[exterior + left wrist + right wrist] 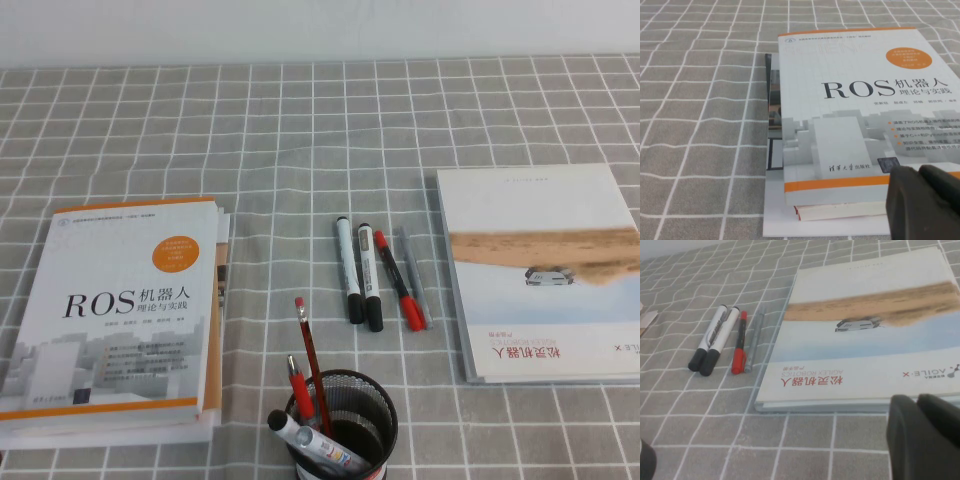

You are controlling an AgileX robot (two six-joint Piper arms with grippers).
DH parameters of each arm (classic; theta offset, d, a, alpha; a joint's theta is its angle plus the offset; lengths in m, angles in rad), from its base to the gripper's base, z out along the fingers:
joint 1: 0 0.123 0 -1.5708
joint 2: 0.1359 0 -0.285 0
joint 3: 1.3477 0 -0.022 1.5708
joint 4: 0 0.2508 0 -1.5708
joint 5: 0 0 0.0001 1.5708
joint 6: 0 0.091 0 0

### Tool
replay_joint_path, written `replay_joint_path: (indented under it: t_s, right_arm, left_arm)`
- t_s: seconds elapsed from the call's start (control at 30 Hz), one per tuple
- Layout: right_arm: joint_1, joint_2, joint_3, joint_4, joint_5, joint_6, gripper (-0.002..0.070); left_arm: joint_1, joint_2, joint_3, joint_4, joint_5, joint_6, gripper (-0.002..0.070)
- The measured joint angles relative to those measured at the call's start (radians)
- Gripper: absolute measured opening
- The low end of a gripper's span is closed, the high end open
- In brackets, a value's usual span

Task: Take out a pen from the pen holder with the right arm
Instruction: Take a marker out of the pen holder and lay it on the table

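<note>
Three light, stiff, smooth pens lean in the black mesh pen holder (386, 420) at the table's near edge. I'd pinch the red pencil (306, 345) high on its shaft. My right gripper (917, 410) hovers pressed shut by the pale landscape-cover book (865, 340). My left gripper (918, 176), likewise closed, hangs over the white-and-orange ROS book (850, 125).

The high camera sits raised on the robot's side and tilts down at the table (300, 120). It stands far enough back to take in the ROS book (120, 300), the loose pens (380, 275), the white book (545, 270) and the holder (388, 420) at the near edge. The left wrist camera looks low and close across the ROS book (850, 110), with the left gripper (918, 175) in one corner (dark, very near the lens). The right wrist camera is equally low and faces the white book (865, 340) and pens (725, 340), with the right gripper (916, 402) in its corner. Each wrist view shares its book with the high view.
</note>
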Motion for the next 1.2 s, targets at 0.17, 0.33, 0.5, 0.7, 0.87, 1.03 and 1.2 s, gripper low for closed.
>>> replay_joint_path:
  t_s: [0.17, 0.33, 0.5, 0.7, 0.87, 1.03, 1.2]
  right_arm:
    - [0.000, 0.000, 0.000, 0.000, 0.000, 0.000, -0.0013]
    - [0.000, 0.000, 0.000, -0.016, 0.000, -0.093, -0.0012]
    - [0.000, 0.000, 0.000, -0.022, 0.000, -0.200, -0.0012]
    - [0.000, 0.000, 0.000, -0.022, 0.000, -0.211, -0.0012]
    - [0.000, 0.000, 0.000, -0.022, 0.000, -0.212, -0.0012]
    - [0.000, 0.000, 0.000, -0.022, 0.000, -0.212, -0.0013]
    - [0.000, 0.000, 0.000, 0.003, 0.000, -0.212, -0.0012]
  left_arm:
    - [0.000, 0.000, 0.000, 0.000, 0.000, 0.000, -0.0003]
    - [0.000, 0.000, 0.000, 0.000, 0.000, 0.000, -0.0003]
    - [0.000, 0.000, 0.000, 0.000, 0.000, 0.000, -0.0003]
    - [0.000, 0.000, 0.000, 0.000, 0.000, 0.000, -0.0003]
    - [0.000, 0.000, 0.000, 0.000, 0.000, 0.000, -0.0003]
    - [0.000, 0.000, 0.000, 0.000, 0.000, 0.000, -0.0003]
    - [0.000, 0.000, 0.000, 0.000, 0.000, 0.000, -0.0003]
